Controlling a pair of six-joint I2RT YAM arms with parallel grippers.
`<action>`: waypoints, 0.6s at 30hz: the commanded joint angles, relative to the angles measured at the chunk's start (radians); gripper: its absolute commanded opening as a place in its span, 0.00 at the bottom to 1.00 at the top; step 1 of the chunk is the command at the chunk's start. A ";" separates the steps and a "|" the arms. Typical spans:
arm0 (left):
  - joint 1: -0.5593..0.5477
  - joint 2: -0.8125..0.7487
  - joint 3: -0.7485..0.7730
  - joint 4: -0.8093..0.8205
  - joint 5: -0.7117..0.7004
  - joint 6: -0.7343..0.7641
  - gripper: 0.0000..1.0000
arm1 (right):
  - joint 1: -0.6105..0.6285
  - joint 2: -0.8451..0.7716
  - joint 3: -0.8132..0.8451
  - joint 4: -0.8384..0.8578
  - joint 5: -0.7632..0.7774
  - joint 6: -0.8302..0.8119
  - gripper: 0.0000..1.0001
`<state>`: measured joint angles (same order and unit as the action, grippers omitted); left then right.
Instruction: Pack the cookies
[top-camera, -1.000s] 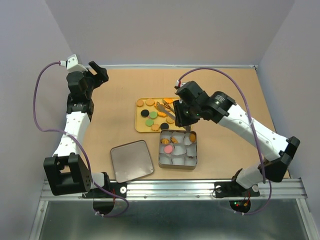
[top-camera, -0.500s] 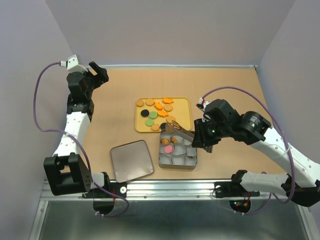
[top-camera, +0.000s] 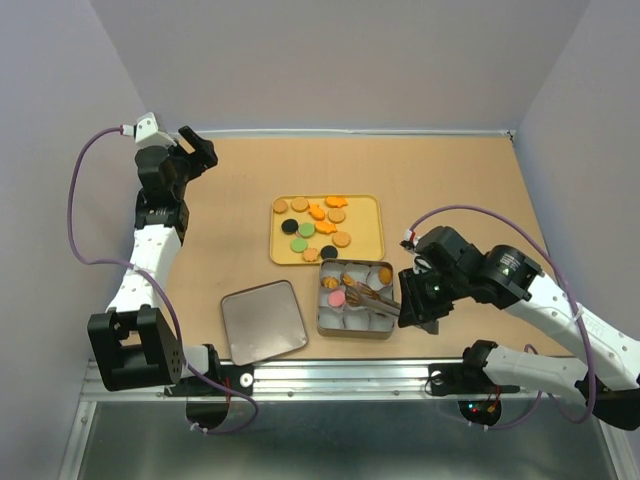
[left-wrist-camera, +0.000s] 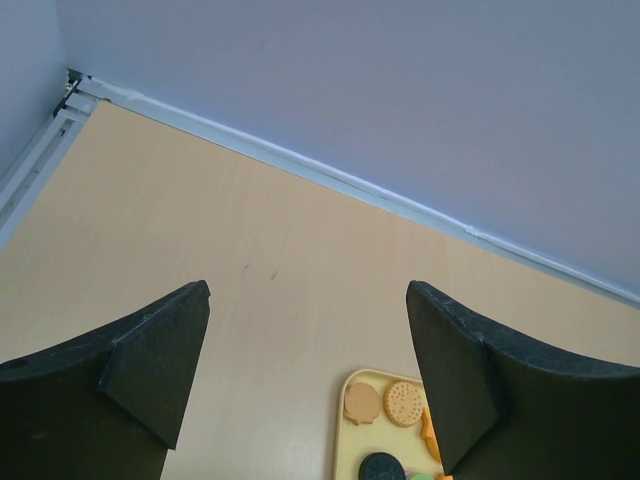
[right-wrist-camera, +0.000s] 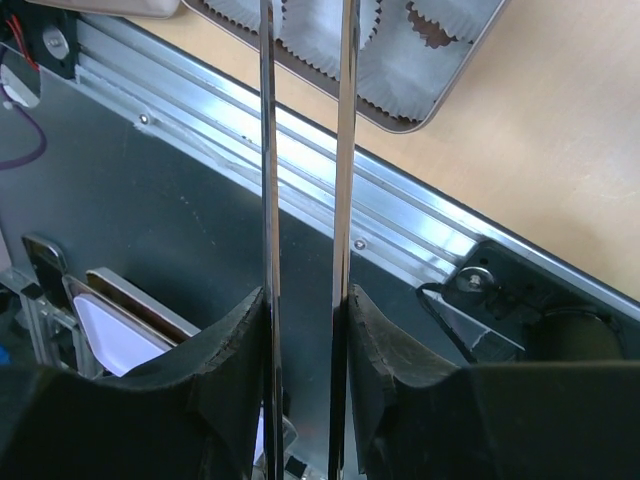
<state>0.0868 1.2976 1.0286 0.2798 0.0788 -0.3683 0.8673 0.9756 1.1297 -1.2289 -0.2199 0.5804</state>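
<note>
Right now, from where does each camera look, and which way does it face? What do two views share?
Top external: above and behind the near edge, facing down on the table; left arm and right arm show.
Left wrist: on the left arm, facing across the table to the far wall; the open left fingers show.
Right wrist: on the right arm, facing the near metal rail; the right fingers clamp tongs.
Shared: top and left wrist, the yellow tray of cookies; top and right wrist, the tin and tongs.
</note>
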 joint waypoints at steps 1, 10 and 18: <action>0.004 -0.027 -0.002 0.044 0.001 0.014 0.91 | 0.007 -0.015 -0.014 0.002 0.022 -0.017 0.37; 0.004 -0.034 -0.007 0.044 -0.002 0.015 0.91 | 0.007 0.011 -0.056 0.057 0.060 -0.019 0.36; 0.004 -0.032 -0.009 0.045 0.006 0.012 0.91 | 0.007 0.021 -0.038 0.086 0.086 -0.004 0.37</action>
<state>0.0868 1.2976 1.0267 0.2802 0.0784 -0.3679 0.8673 1.0023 1.0725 -1.2064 -0.1627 0.5735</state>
